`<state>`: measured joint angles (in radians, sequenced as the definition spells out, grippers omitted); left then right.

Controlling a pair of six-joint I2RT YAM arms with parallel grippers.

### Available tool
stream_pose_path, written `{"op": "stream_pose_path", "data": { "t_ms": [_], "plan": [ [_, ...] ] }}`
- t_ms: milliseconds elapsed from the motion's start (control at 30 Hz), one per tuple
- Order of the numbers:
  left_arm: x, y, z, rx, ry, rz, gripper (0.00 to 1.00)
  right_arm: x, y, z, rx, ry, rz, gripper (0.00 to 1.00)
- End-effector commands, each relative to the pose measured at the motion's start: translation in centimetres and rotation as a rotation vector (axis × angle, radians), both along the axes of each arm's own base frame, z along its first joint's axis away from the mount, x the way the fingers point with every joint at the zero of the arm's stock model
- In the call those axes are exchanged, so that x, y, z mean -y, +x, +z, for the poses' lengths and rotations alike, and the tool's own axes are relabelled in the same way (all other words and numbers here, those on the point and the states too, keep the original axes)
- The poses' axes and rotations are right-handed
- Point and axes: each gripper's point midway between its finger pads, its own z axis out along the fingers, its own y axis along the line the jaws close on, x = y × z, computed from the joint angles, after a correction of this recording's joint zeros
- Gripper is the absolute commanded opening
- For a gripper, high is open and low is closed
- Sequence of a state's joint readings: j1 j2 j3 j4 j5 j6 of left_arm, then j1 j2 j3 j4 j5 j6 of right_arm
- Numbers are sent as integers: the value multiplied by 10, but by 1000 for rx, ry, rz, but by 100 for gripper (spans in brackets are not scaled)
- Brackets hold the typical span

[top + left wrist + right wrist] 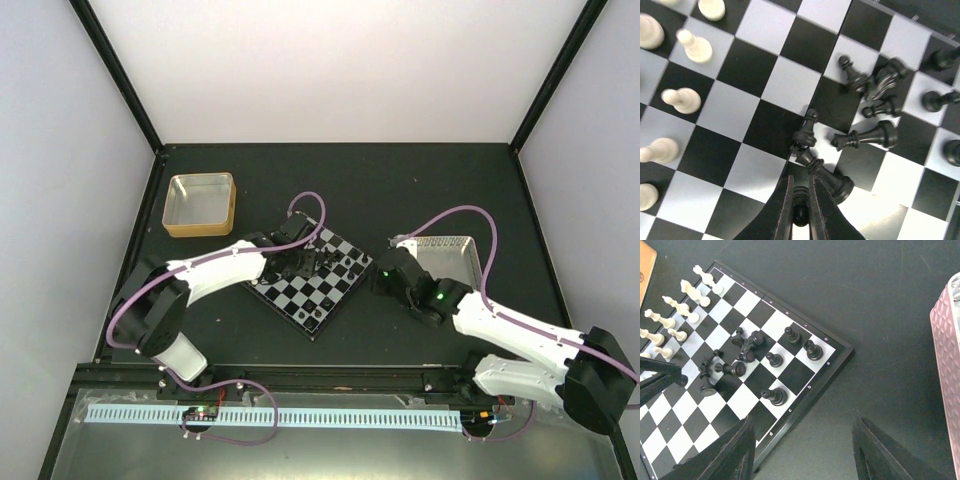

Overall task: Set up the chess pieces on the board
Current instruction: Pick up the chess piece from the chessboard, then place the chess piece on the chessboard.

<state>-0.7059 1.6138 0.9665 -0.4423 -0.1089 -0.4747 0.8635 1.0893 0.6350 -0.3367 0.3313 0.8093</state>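
The white-shelled left arm (215,268) stretches forward, and its dark left gripper (800,189) is pinched onto a small black chess piece (800,216) between the fingertips. The right gripper (804,425) has its jaws spread wide.

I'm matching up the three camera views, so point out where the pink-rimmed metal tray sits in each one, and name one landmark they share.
Top external: the pink-rimmed metal tray lies right of centre, just right of the board.
Left wrist: not in it.
Right wrist: only its dimpled pink wall shows, at the right edge.
Shared landmark: the small black-and-silver checked chessboard, seen in all three views.
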Motion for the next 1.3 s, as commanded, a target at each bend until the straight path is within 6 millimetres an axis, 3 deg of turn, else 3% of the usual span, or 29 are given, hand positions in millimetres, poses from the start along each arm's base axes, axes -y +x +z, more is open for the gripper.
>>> {"op": "stream_pose_path", "data": {
  "t_ms": [0, 300, 567, 900, 1267],
  "plan": [
    [7, 7, 42, 79, -74, -18, 6, 5, 6, 18, 60, 31, -39, 54],
    [70, -3, 59, 49, -271, -198, 6, 33, 4, 29, 123, 63, -158, 55],
    [102, -4, 40, 36, -239, -274, 7, 43, 0, 27, 128, 66, -185, 55],
    [103, 6, 8, 30, -131, -265, 7, 42, -1, 23, 116, 61, -176, 56],
    [100, 10, -5, 40, -84, -273, 7, 39, -2, 23, 118, 69, -162, 56]
  ]
}}
